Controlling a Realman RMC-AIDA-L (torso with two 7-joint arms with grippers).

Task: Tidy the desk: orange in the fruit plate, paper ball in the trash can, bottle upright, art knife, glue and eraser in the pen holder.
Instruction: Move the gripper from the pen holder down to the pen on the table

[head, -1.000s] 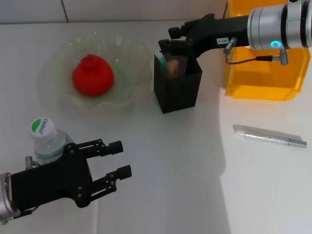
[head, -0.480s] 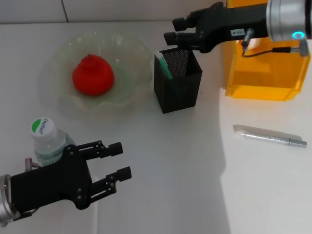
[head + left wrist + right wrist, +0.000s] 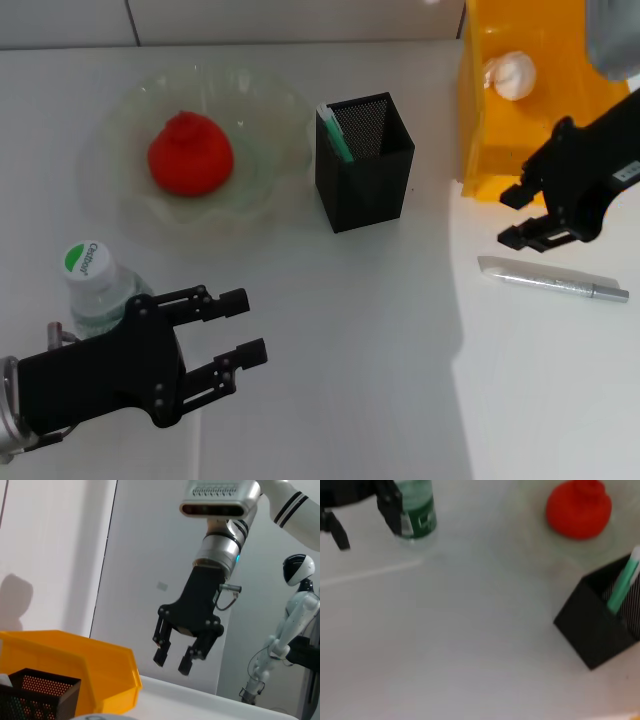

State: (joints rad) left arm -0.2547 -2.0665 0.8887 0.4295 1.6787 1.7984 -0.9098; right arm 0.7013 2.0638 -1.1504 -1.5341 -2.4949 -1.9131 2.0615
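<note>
right hand (image 3: pixel 520 215) — released, above art knife (image 3: pixel 553 279) | left hand (image 3: pixel 240 326) — released, beside upright bottle (image 3: pixel 98 288)

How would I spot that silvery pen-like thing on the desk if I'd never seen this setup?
Start at the big yellow-orange bin at the far right of the desk. On the white tabletop just in front of it, under the right gripper, lies a slim silver-grey stick. It lies alone and flat, unlike the green-tipped one standing in the black mesh cup.

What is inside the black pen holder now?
A green stick-like item leans in a corner of the pen holder, its top poking above the rim. The mesh walls hide the bottom, so anything lying lower cannot be seen.
</note>
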